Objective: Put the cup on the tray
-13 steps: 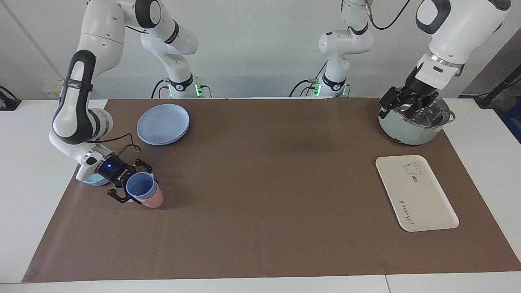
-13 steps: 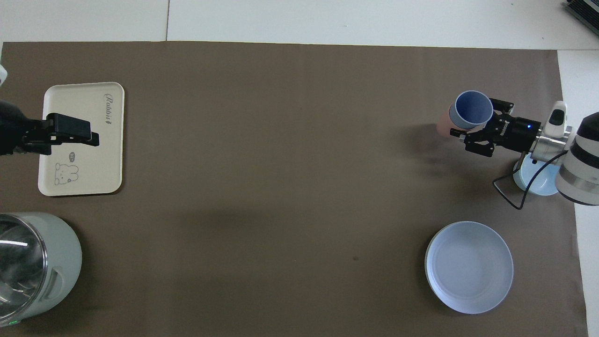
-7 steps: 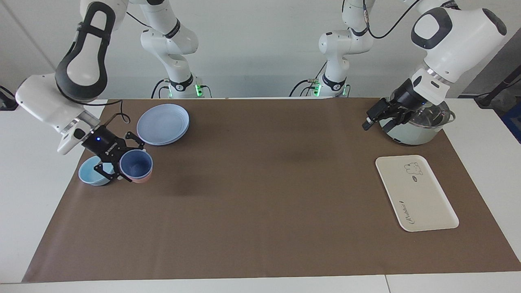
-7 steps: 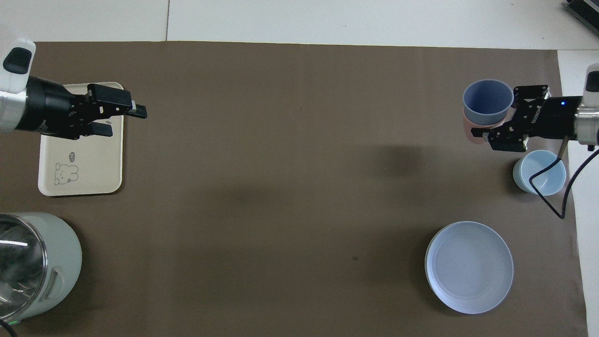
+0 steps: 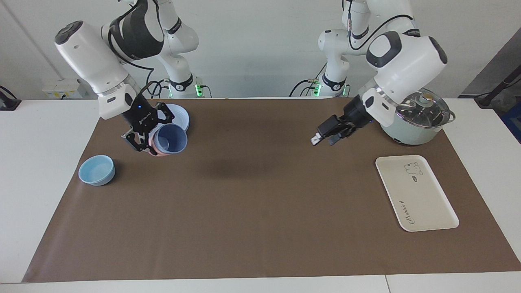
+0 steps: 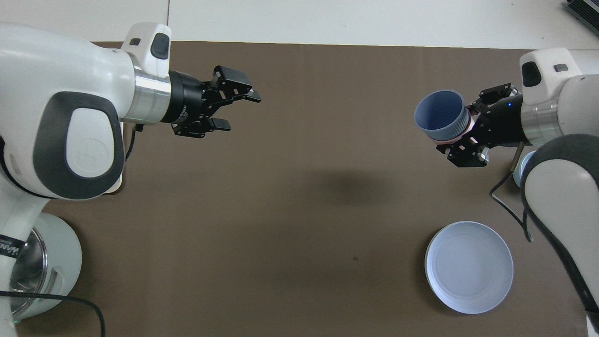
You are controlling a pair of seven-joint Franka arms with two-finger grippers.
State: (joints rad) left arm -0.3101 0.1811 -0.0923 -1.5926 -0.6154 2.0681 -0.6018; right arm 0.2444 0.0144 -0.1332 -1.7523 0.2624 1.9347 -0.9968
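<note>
my right hand (image 5: pixel 151 140) is clenched on the cup (image 5: pixel 171 138), which sits nested in a pink cup (image 5: pixel 156 149); both ride up in the air together, tipped on their side. a second ago the stack was down at the bench by the light-blue bowl (image 5: pixel 97 170), now it's lifted clear and hangs to one side of the blue plate (image 5: pixel 179 116). the bowl is left alone below the hand. so the pick is done, but i judge the pink cup is coming along and may need separating.

my left hand (image 5: pixel 325 136) has swung away from above the tray and out over the brown mat (image 5: pixel 260 195) toward the middle; jaws look parted, can't tell if they're closing. looks like a handover is shaping up.

open room: mat between the two hands is bare. the tray (image 5: pixel 416 192) lies past the left hand at that arm's end, nothing on it, close to the mat's edge, pot just beside it.
</note>
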